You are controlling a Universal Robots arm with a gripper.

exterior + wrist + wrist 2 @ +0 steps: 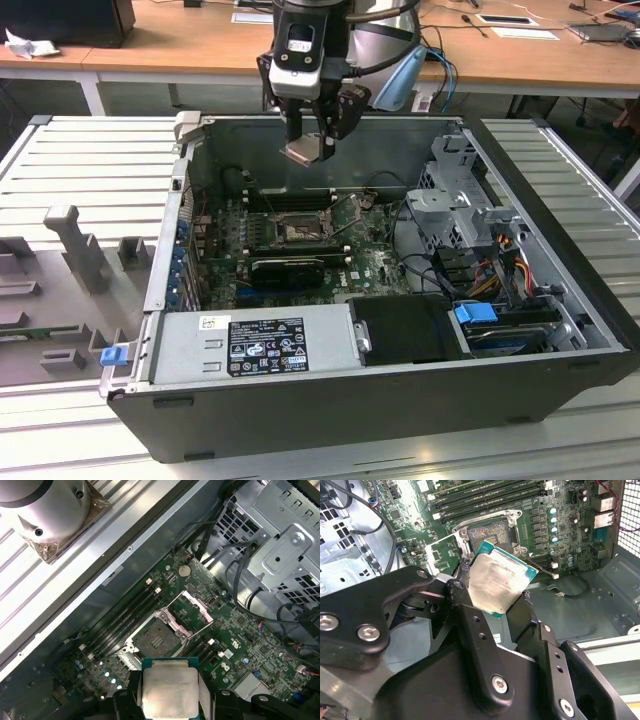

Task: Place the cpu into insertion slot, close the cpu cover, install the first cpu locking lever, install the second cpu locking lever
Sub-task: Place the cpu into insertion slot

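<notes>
- Pinching the cpu [499,582] by two opposite edges with the gripper [492,600], black fingers [461,596] set wide against the chip.
- Carrying the chip tilted, silver-grey lid up, with smeared residue across the metal and a green board edge around it in both wrist views.
- Hanging in the exterior view over the rear of the open computer case [560,250], chip well above the motherboard [375,265] and touching nothing but the fingers.
- Sitting above and just short of the insertion slot [157,640] in the first wrist view, not yet in it.
- Showing a bare slot with its dark contact field exposed.
- Lying flipped back on its hinge just beside the slot: the cpu cover [200,605], green board visible through its square window.
- Running alongside the slot: long black memory slots [125,615].
- Lying flat near the slot on the exterior view's near side: a black expansion card [290,268].
- Filling the near side of the case: a grey power supply [255,340] and, towards the exterior view's right, a metal drive cage [455,190] with coloured cables.
- Standing behind the case: wooden desks [150,40].
</notes>
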